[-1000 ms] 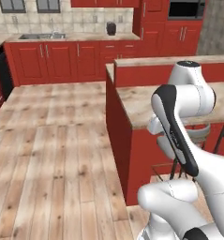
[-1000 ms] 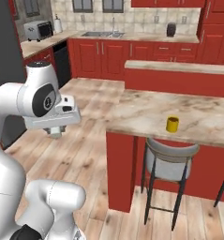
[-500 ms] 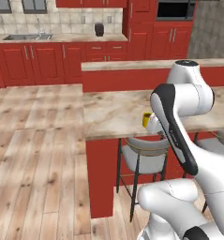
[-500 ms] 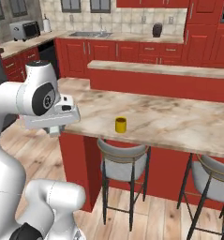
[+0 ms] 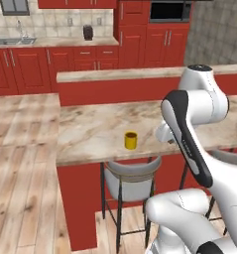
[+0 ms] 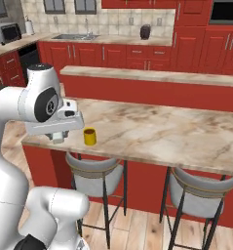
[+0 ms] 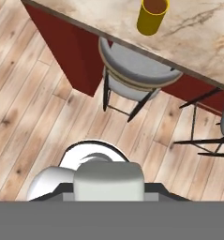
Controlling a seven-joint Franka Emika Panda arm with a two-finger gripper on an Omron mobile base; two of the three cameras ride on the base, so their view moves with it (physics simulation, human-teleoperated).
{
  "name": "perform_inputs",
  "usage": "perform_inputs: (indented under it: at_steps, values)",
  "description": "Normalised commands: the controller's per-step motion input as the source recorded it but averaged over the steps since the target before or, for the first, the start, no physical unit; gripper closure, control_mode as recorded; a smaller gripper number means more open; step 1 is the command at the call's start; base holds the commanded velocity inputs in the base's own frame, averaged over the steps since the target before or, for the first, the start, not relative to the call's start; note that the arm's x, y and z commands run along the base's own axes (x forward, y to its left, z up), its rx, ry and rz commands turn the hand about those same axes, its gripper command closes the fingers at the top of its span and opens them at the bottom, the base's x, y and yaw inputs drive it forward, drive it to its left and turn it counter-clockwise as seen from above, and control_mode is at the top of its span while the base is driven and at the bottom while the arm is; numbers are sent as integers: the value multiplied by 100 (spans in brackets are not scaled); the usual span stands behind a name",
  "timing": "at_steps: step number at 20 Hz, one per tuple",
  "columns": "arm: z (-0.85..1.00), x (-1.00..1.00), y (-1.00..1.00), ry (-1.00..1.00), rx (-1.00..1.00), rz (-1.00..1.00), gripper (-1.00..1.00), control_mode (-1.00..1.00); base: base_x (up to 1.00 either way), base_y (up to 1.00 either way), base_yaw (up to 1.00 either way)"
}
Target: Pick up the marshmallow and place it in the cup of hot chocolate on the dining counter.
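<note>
Hand view looks down past the edge of the dining counter (image 7: 197, 28), where the cup of hot chocolate (image 7: 152, 16), a small yellow mug with dark brown liquid, stands near the counter's front edge above a grey-seated stool (image 7: 134, 70). At the bottom of the same view, a pale, soft-looking block, the marshmallow (image 7: 108, 182), sits clamped between the dark fingertips of the gripper (image 7: 108, 190), whose jaws are drawn in narrow around it.

From the left base camera, the cup (image 5: 131, 140) stands upright on the beige marble-patterned counter (image 5: 90, 134), close to the front edge and just left of the white arm (image 5: 189, 129), which is still over the floor in front of the counter. A stool (image 5: 130, 181) is tucked under the counter below the cup.

From the right base camera, the arm's hand hangs over the floor in front of the counter, with the gripper (image 6: 57, 138) pointing down still short of the cup (image 6: 90, 136), in this view to its left and apart from it. Two stools (image 6: 96, 171) stand under the red base. Red cabinets (image 6: 113, 56), a sink and a dark jar (image 6: 145, 32) line the far wall.
</note>
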Motion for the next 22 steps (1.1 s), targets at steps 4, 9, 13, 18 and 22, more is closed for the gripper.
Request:
perform_inputs:
  at_steps: [4, 9, 13, 18, 22]
  values:
    - [0, 0, 0, 0, 0, 0, 100, 100, 71, 0, -9]
    - [0, 0, 0, 0, 0, 0, 100, 100, 35, -4, -3]
    - [0, 0, 0, 0, 0, 0, 100, 100, 0, -15, 0]
    - [-4, 12, 0, 1, 0, 0, 100, -100, 10, 0, 0]
    - [-34, 82, 1, 7, 0, 0, 100, -100, 0, 0, 0]
